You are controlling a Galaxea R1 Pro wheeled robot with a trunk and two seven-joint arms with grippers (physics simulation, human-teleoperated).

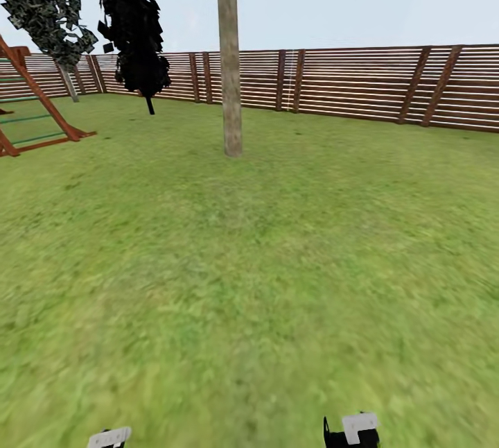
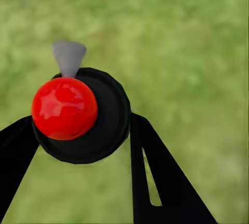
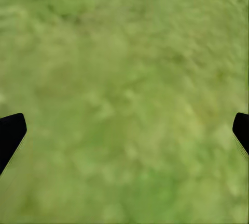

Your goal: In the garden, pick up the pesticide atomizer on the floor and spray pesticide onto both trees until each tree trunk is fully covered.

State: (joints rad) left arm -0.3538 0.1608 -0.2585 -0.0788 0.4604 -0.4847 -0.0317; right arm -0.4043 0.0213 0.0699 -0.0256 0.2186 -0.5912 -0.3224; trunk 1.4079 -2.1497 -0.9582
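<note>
Left end effector (image 2: 78, 146) pinches pesticide atomizer (image 2: 78, 112) at dark body below red top, over lawn (image 1: 263, 281). Judged light, rigid, slick; hold on body adequate, trigger kept free. Right end effector (image 3: 124, 130) spread, empty. Tree trunk (image 1: 229, 66) well ahead, w/ fence (image 1: 360, 84) behind.

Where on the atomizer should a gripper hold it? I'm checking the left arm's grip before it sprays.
On the round dark body of the pesticide atomizer, from opposite sides, as the left gripper does now. That leaves the red top and pale trigger free.
</note>
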